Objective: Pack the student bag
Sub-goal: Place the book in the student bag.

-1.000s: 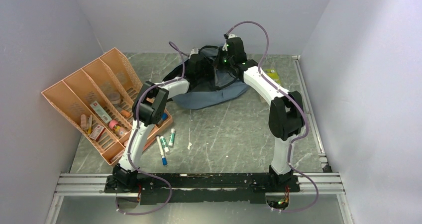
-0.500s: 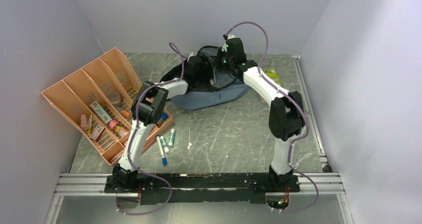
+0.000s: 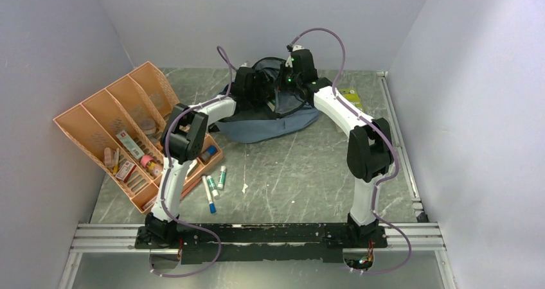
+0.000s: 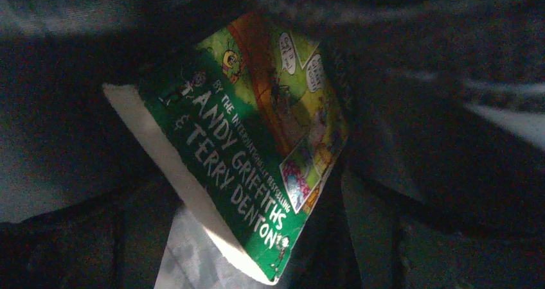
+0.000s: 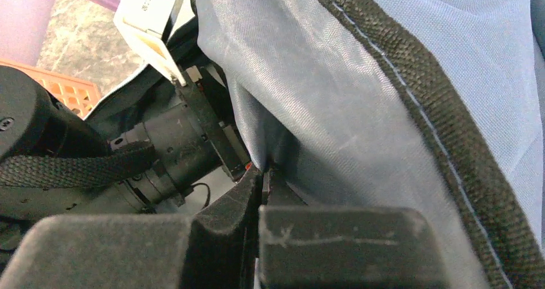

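Right gripper is pinched shut on fabric at the mouth of the student bag, which is laid at the back of the table, long axis left to right, mouth upward. Left gripper is buried in that mouth, spread wide open, with a tilted green book seen inside; open room is left in front.

The whole table is seen from high above its near edge, faced toward the far edge. The left wrist view is taken very close, inside the dark bag, faced at a book. The right wrist view is held against the bag's rim. The bag is shared by all views.
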You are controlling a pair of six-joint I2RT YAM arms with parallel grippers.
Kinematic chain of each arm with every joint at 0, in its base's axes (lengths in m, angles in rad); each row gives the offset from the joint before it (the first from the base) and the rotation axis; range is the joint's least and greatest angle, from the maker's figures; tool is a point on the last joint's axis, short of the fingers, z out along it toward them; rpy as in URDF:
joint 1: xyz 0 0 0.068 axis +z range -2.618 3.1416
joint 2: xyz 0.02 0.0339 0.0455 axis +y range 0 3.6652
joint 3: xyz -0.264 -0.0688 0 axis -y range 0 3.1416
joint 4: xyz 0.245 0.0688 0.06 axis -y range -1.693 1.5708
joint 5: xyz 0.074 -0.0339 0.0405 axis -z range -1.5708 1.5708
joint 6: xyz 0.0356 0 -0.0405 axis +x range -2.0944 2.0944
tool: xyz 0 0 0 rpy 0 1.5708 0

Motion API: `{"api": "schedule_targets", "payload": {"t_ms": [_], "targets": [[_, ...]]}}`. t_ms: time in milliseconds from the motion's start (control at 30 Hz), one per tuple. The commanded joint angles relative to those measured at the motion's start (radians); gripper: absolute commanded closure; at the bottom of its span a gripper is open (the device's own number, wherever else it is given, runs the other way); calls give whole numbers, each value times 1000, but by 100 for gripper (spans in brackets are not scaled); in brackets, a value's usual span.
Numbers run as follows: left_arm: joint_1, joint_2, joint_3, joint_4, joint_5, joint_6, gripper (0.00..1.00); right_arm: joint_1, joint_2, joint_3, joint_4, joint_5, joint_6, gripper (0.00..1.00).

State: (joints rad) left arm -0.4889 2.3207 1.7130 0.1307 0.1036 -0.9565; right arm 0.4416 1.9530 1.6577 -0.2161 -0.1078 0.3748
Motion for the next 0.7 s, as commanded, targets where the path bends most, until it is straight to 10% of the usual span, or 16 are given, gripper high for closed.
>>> {"api": "schedule_targets", "payload": {"t_ms": [0,667], "targets": [[11,-81,59,-101,-28,89,3,-3,-1,13,-18,6,-20,100],[10,-457,-210,-289,-96,302,6,-6,58,50,-70,18,-54,100]]}}
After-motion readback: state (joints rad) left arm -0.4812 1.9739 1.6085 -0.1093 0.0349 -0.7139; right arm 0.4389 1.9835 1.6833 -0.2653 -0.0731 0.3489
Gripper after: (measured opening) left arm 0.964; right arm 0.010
